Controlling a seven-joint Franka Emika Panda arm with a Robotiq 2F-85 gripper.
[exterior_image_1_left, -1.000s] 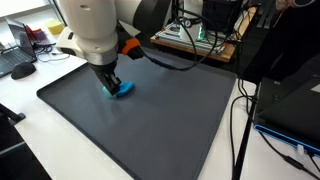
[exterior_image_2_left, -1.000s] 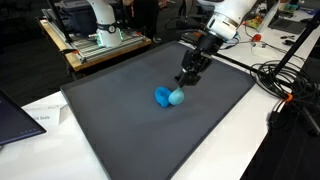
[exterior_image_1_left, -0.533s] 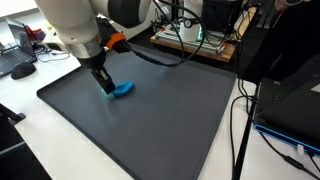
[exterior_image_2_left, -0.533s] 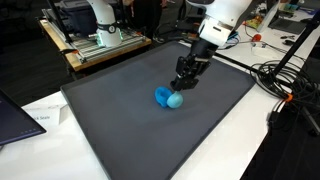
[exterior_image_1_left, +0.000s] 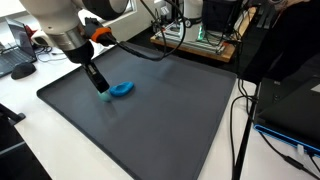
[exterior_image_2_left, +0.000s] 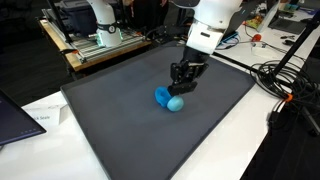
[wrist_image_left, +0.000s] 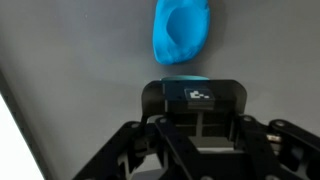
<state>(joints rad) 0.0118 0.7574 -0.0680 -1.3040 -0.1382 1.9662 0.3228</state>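
Note:
A bright blue cup-like piece (exterior_image_1_left: 124, 89) (exterior_image_2_left: 161, 96) lies on the dark grey mat (exterior_image_1_left: 150, 130) (exterior_image_2_left: 120, 110); in the wrist view this blue piece (wrist_image_left: 182, 30) shows its hollow side, just ahead of the fingers. Beside it is a small light-blue ball (exterior_image_2_left: 176, 102) (exterior_image_1_left: 107, 98), of which the wrist view shows only a sliver (wrist_image_left: 182, 77) at the fingertips. My gripper (exterior_image_1_left: 103, 93) (exterior_image_2_left: 180, 90) (wrist_image_left: 192, 88) points down with its tips well above the mat, shut on this ball. The ball is next to the blue piece and looks slightly apart from it.
The mat's raised rim (exterior_image_2_left: 70, 95) bounds the work area. Black cables (exterior_image_1_left: 240, 120) (exterior_image_2_left: 280, 85) trail off one side. A keyboard and desk clutter (exterior_image_1_left: 20, 55), a metal rack (exterior_image_2_left: 100, 40) and a dark box (exterior_image_1_left: 290, 100) stand around the mat.
The arm has swung sideways, carrying the gripper off the blue piece; the light-blue ball has shifted a little with it. The jaws stay about half open around the ball.

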